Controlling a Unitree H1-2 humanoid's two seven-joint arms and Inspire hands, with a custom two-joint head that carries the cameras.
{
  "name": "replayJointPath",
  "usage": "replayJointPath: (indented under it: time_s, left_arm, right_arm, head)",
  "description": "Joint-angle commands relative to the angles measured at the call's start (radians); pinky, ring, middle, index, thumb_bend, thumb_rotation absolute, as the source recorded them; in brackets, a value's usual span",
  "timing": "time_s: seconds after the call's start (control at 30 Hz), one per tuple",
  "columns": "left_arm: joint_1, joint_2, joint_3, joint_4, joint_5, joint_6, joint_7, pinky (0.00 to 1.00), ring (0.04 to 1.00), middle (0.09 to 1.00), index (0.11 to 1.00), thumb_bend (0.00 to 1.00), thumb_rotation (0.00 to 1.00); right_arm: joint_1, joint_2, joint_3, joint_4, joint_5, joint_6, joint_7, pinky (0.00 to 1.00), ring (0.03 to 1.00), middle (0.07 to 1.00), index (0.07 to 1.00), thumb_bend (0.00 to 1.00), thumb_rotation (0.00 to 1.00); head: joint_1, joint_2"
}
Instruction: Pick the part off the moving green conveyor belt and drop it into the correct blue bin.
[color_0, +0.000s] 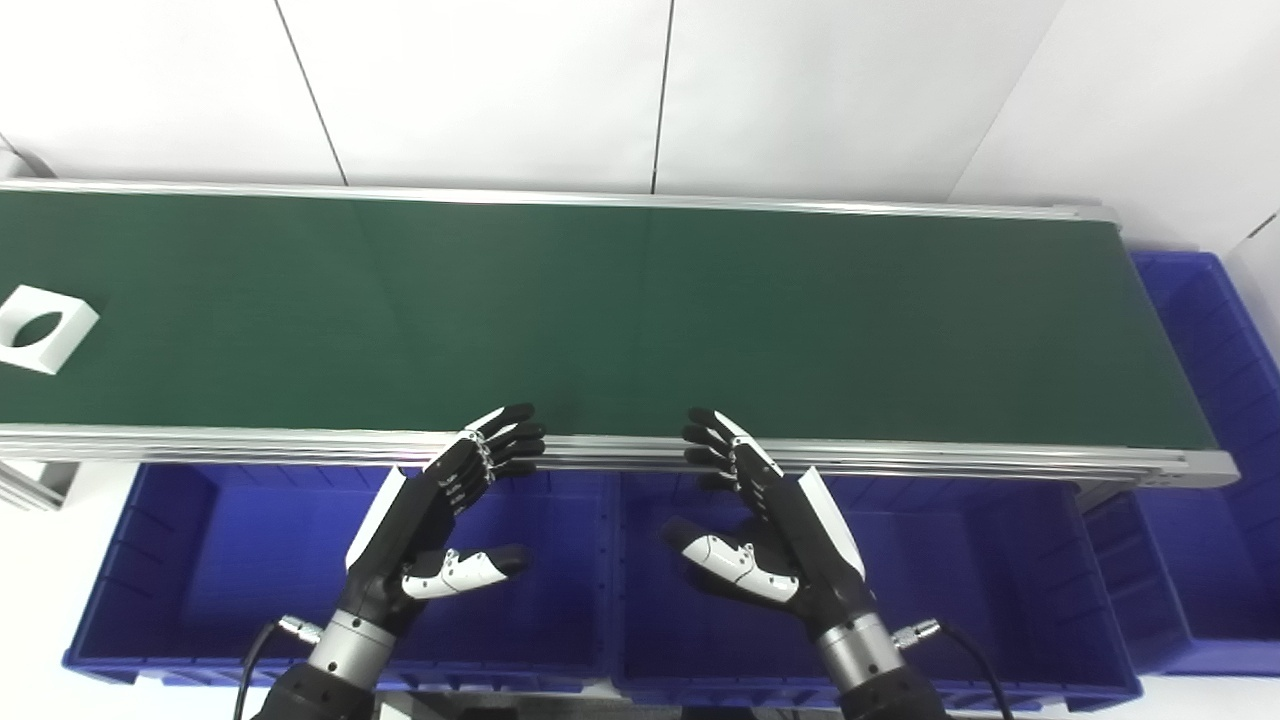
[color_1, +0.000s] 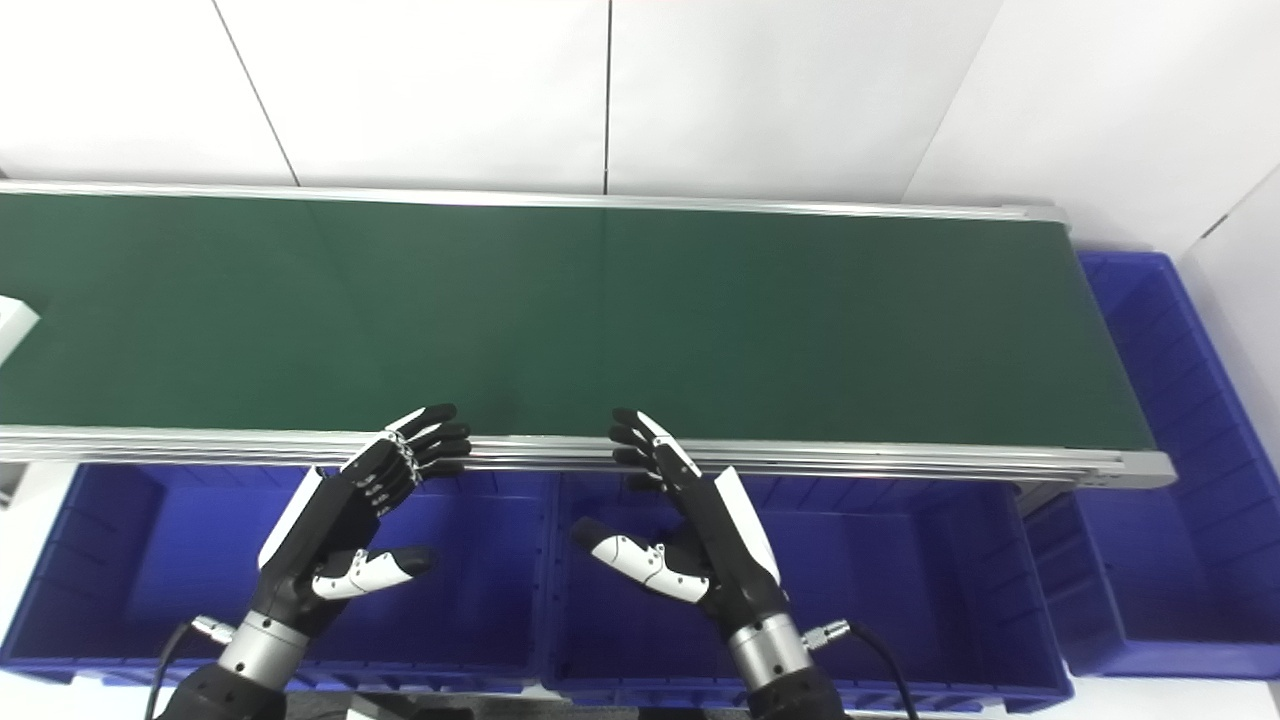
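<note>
One white square part (color_0: 40, 328) with oval hole on matte green belt (color_0: 640, 310), left hand (color_0: 435, 520) and right hand (color_0: 770, 520) spread, empty.

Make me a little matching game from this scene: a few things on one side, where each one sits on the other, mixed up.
Things:
1. white part
2. left hand
3. right hand
4. conveyor belt

Places:
A. open, above the middle blue bin
B. running left to right behind the bins
C. lying on the belt at its far left
D. open, above the left blue bin

Pairs: 1-C, 2-D, 3-A, 4-B
</note>
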Motion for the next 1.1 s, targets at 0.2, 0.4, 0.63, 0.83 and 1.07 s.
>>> replayJointPath:
  time_s: [0.2, 0.4, 0.63, 0.83, 1.07]
  left_arm:
    - [-0.017, 0.004, 0.005, -0.014, -0.011, -0.031, 0.004, 0.76, 0.8, 0.824, 0.857, 0.85, 0.48]
    - [-0.017, 0.004, 0.006, -0.012, -0.013, -0.032, 0.004, 0.77, 0.8, 0.825, 0.858, 0.84, 0.46]
    - [-0.018, 0.004, 0.006, -0.013, -0.013, -0.033, 0.003, 0.76, 0.799, 0.825, 0.858, 0.82, 0.44]
    - [-0.019, 0.008, 0.006, -0.013, -0.012, -0.037, 0.0, 0.77, 0.803, 0.829, 0.865, 0.83, 0.46]
    - [-0.018, 0.01, 0.006, -0.019, -0.01, -0.039, 0.002, 0.76, 0.801, 0.827, 0.867, 0.83, 0.47]
  right_arm:
    - [-0.015, 0.01, 0.001, -0.009, 0.007, -0.069, -0.006, 0.75, 0.834, 0.864, 0.907, 0.58, 0.56]
    - [-0.013, 0.009, 0.002, -0.014, 0.008, -0.06, -0.003, 0.75, 0.833, 0.863, 0.905, 0.58, 0.56]
    - [-0.013, 0.01, 0.005, -0.018, 0.007, -0.055, -0.001, 0.74, 0.826, 0.862, 0.899, 0.57, 0.56]
    - [-0.016, 0.011, 0.007, -0.014, 0.008, -0.066, -0.002, 0.74, 0.824, 0.863, 0.894, 0.57, 0.56]
    - [-0.018, 0.013, 0.008, -0.015, 0.015, -0.054, 0.003, 0.73, 0.818, 0.858, 0.889, 0.57, 0.56]
  head:
    - [0.002, -0.003]
    - [0.002, -0.003]
    - [0.036, -0.012]
    - [0.037, -0.016]
    - [0.057, -0.025]
